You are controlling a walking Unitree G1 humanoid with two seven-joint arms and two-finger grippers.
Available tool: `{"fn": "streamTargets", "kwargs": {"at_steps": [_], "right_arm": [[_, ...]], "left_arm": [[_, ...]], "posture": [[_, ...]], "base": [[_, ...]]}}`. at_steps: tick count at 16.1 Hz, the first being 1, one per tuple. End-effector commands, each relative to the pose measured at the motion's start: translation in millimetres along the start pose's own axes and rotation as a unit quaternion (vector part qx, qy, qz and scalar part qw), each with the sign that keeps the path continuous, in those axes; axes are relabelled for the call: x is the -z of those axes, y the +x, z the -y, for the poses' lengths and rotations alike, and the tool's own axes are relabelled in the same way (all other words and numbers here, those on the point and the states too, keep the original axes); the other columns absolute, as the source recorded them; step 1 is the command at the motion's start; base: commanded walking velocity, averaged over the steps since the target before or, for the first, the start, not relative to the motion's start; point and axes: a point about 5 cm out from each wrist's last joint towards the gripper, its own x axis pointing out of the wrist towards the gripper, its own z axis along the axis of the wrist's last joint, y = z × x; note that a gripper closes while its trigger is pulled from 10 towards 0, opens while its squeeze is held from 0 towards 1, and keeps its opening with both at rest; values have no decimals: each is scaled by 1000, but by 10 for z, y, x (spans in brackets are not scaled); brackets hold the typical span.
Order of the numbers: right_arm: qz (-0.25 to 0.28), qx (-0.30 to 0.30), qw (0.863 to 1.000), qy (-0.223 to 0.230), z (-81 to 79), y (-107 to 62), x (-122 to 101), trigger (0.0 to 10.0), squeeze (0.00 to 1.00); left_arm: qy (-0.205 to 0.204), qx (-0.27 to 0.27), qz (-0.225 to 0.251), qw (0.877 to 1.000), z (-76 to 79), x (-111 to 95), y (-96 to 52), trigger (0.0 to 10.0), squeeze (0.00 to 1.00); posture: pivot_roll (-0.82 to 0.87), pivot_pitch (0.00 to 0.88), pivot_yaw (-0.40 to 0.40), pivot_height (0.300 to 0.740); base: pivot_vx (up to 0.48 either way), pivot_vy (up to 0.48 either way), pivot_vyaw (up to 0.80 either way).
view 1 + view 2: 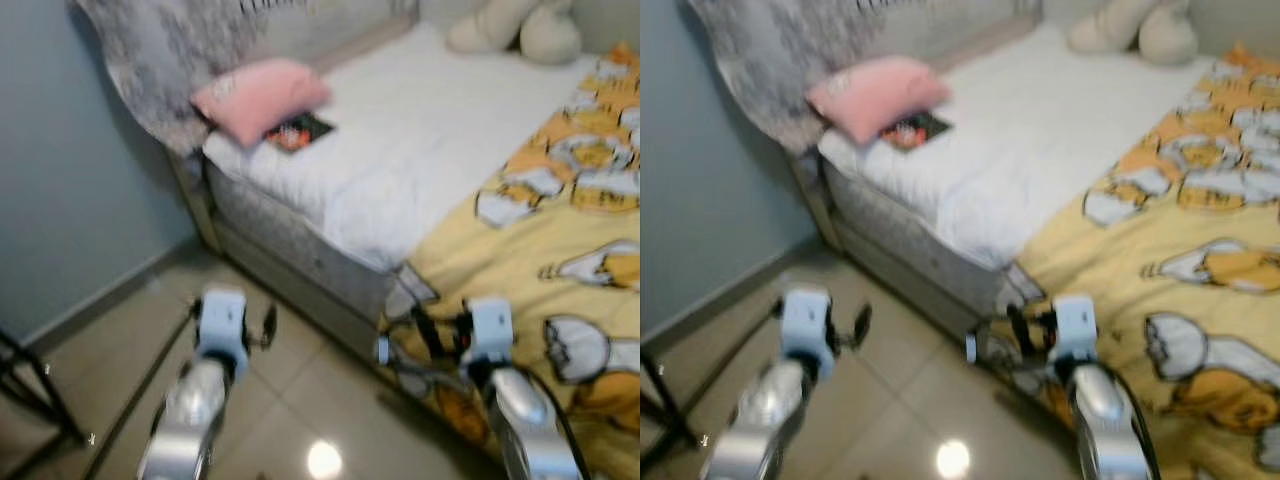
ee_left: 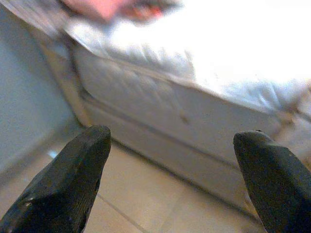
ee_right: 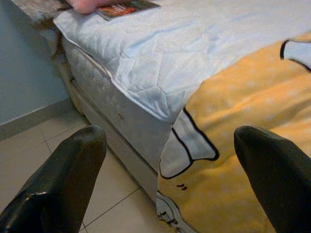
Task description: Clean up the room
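Apparently on approach, both the left gripper [image 2: 170, 184] and right gripper [image 3: 170, 179] hang wide apart, holding nothing, near the bed [image 1: 300, 245]; the yellow blanket [image 1: 520, 250] droops floorward; next, reach and lift it.

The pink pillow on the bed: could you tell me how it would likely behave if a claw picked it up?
The pink pillow looks puffy, so probably light and squashy. Grabbed by a corner, it would likely sag.
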Motion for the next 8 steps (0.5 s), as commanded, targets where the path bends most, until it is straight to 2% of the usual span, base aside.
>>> {"fn": "streamTargets", "kwargs": {"at_steps": [1, 4, 6, 7, 8], "right_arm": [[2, -11, 1000, 9, -56, 19, -8, 10000, 1000], [5, -17, 1000, 11, -49, 38, -31, 10000, 1000], [-1, -23, 1000, 13, -29, 12, -10, 10000, 1000], [-3, -24, 1000, 14, -27, 10, 0, 10000, 1000], [-10, -27, 999, 19, -35, 28, 29, 10000, 1000]], "left_arm": [[16, -35, 11, 999, -137, -45, -5, 10000, 0], [29, -43, -6, 999, -123, -30, 2, 10000, 0], [18, -37, -63, 997, -94, 97, -25, 10000, 0], [18, -35, -63, 997, -84, 85, -13, 10000, 0], [30, -26, -42, 998, -36, -12, 45, 10000, 0]], "posture": [[-118, 0, 59, 740], [-120, 0, 53, 740], [-121, 0, 50, 740], [-119, 0, 49, 740], [-113, 0, 45, 740]], "base": [[0, 0, 569], [0, 0, 569], [0, 0, 575], [0, 0, 575], [0, 0, 569]]}}
